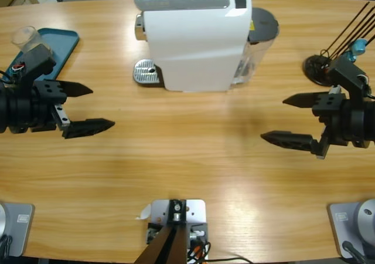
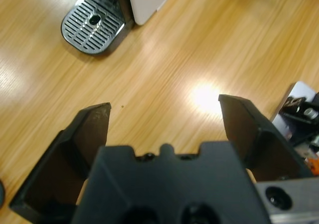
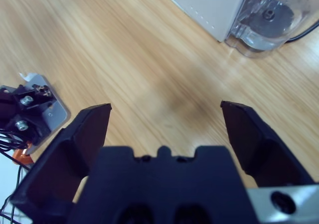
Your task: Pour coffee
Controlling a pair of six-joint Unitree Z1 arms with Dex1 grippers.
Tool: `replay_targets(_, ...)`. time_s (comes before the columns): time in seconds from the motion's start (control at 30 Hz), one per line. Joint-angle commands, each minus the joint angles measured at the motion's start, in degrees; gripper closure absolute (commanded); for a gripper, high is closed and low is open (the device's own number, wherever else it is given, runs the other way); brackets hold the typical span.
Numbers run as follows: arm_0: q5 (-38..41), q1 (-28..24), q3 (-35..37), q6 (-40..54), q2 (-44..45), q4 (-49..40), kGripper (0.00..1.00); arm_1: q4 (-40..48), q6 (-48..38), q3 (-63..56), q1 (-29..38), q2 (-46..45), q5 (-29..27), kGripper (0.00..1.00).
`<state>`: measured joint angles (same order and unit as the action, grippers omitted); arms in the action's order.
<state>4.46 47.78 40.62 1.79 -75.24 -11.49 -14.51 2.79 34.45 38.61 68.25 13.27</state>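
Left gripper (image 1: 96,107) and right gripper (image 1: 290,119) spread wide (nothing held), flanking coffee machine (image 1: 196,41); probably a cup (image 1: 24,36) far left.

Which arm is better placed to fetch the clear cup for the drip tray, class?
Probably the left. The left gripper, open and empty, sits near the clear cup on the teal tray; the right gripper is across the table.
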Motion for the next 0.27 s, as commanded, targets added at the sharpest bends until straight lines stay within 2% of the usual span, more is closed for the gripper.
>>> replay_targets(0.03,-0.32,0.56,-3.97,-3.09,-1.56,5.58,0.059,-1.22,-1.38,0.97,0.59,2.41,-1.99,0.0)
replay_targets(0.27,-1.21,0.56,-4.09,-2.78,-3.4,6.31,0.059,-1.87,-1.63,0.97,0.59,2.25,-2.73,0.0)
